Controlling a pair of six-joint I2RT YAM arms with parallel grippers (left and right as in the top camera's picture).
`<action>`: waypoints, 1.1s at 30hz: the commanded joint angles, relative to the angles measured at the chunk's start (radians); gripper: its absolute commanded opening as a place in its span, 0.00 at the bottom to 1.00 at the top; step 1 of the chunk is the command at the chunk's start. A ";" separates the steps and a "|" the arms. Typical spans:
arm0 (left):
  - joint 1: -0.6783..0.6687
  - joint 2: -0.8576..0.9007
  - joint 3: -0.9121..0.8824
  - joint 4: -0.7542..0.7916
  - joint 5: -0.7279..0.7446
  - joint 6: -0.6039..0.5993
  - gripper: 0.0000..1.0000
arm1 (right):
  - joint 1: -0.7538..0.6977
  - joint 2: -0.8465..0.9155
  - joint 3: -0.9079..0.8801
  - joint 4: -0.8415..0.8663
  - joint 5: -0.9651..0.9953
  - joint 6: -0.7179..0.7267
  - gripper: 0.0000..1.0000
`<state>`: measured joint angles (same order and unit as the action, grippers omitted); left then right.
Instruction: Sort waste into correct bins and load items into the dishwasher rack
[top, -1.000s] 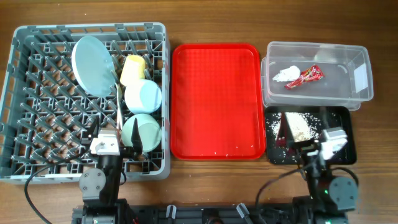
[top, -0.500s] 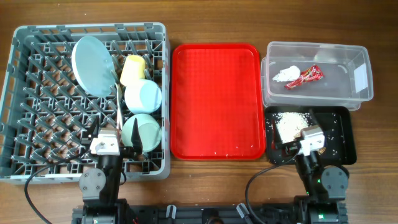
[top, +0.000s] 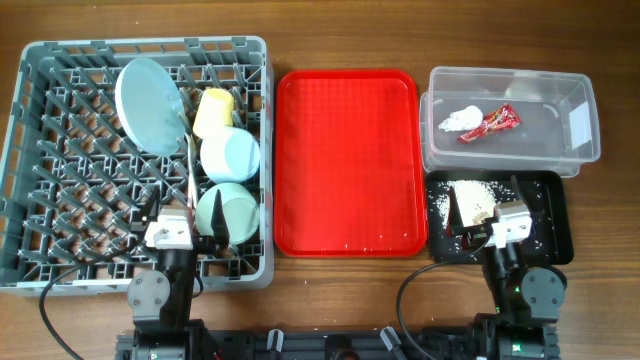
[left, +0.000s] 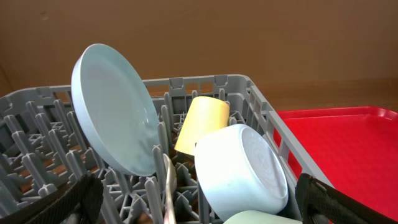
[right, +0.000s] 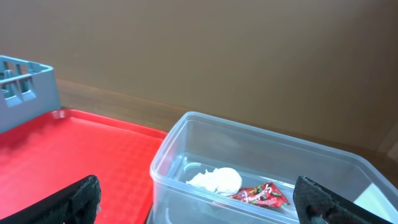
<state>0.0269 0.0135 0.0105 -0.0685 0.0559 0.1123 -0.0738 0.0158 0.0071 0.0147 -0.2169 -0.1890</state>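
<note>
A: How do we stand w/ the claws?
B: We see the left gripper (top: 186, 212) w/ its jaws wide apart and nothing betw. them, at the near side of the large square grey plastic rack (top: 60, 200), just beside the mint green bowl (top: 232, 210).
A: And the other?
B: The right gripper (top: 488, 205) is spread wide too, and empty. It's over the shallow black rectangular tray (top: 548, 195), above the white rice w/ brownish scraps (top: 475, 198) lying in it.
A: Dishes?
B: All in the rack, right-hand part. The pale blue round plate (top: 148, 105) stands tilted on edge, w/ the small yellow cup (top: 214, 112) on its side next to it. The pale blue bowl (top: 230, 155) is nearer us, then the mint 1. We see 1 thin white utensil handle (top: 190, 165) betw. plate and bowls, and we can't tell spoon or fork.
A: Other waste?
B: 2 pcs in the clear plastic rectangular tub (top: 520, 75): the crumpled white paper napkin (top: 461, 120) and the small red shiny wrapper (top: 490, 123), just beside each other. The flat red serving tray (top: 345, 160) sits betw. rack and bins, w/ a few white specks at its near edge.
</note>
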 joint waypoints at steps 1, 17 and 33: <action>-0.005 -0.010 -0.005 -0.007 -0.009 0.015 1.00 | 0.034 -0.013 -0.002 0.003 -0.006 -0.018 1.00; -0.005 -0.010 -0.005 -0.007 -0.009 0.015 1.00 | 0.036 -0.012 -0.002 0.003 -0.006 -0.018 1.00; -0.005 -0.010 -0.005 -0.007 -0.009 0.015 1.00 | 0.036 0.070 -0.002 -0.009 0.152 -0.017 1.00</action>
<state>0.0269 0.0135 0.0105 -0.0685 0.0525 0.1127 -0.0418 0.0807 0.0071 0.0040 -0.1356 -0.1890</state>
